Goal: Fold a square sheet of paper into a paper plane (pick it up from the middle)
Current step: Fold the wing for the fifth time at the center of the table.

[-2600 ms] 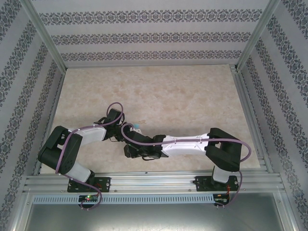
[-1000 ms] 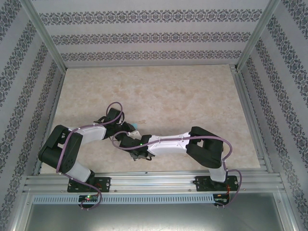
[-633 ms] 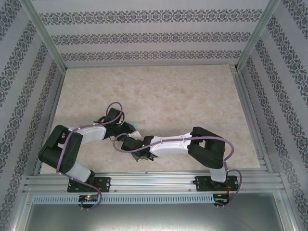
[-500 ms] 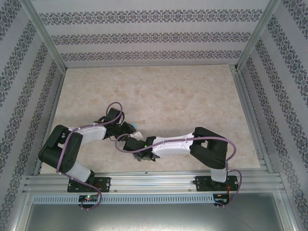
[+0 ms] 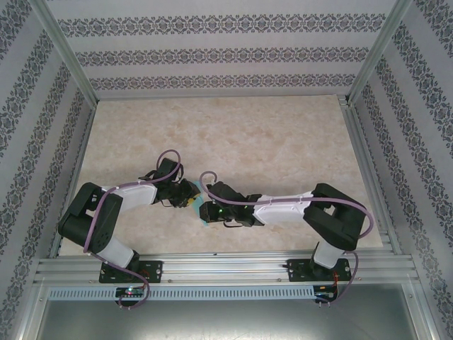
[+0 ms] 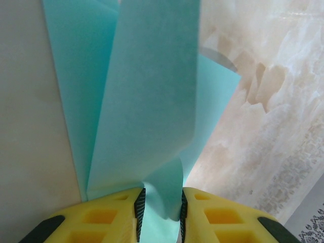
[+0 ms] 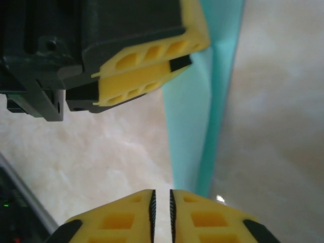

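Observation:
The turquoise sheet of paper (image 6: 147, 101) is folded into long narrow layers and stands up out of my left gripper (image 6: 159, 195), which is part open around its lower end. In the right wrist view the same paper (image 7: 190, 121) hangs as a slim strip with a darker folded edge from the left gripper's yellow fingers (image 7: 147, 76). My right gripper (image 7: 161, 195) sits just left of the strip's lower end, shut to a thin slit with nothing in it. From above, the two grippers (image 5: 190, 200) (image 5: 207, 211) meet near the table's front, with a sliver of paper (image 5: 202, 219) beside them.
The marbled beige table (image 5: 248, 134) stretches away behind both arms. Aluminium frame rails (image 5: 226, 265) run along the near edge and the sides, with patterned walls beyond. A purple cable (image 5: 170, 159) loops over the left wrist.
My right arm has swung its elbow out to the right and brought its wrist up beside the left gripper. The visible sliver of paper now shows on the near side of the grippers.

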Controlling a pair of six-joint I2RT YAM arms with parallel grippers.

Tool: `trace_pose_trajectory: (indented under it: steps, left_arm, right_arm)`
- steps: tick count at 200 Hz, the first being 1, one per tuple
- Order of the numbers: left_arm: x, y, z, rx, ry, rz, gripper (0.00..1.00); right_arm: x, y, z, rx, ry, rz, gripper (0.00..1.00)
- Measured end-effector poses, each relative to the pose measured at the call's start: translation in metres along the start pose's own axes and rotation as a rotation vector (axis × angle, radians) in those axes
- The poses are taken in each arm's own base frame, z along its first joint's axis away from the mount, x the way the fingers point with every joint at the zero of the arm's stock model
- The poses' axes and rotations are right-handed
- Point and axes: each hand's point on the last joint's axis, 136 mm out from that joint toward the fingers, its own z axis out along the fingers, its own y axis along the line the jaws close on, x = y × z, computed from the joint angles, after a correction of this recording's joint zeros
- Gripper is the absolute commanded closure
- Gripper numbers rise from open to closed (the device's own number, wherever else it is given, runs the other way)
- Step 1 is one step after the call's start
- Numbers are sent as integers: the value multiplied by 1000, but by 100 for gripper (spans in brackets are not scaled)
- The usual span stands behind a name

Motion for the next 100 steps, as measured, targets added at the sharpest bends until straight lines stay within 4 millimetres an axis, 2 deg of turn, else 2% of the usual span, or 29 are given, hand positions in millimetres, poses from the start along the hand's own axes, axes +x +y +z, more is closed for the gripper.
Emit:
trace_pose_trajectory:
  steps: [53,82,100]
  left_arm:
    - [0,0,0,1,1,-1,71]
    - [0,0,0,1,0,-1,71]
    - [0,0,0,1,0,-2,71]
  right_arm:
    - [1,10,20,-114,35,107,87]
    - [13,-1,31,-123,77,142,87]
    - [14,1,32,-151,79,153,87]
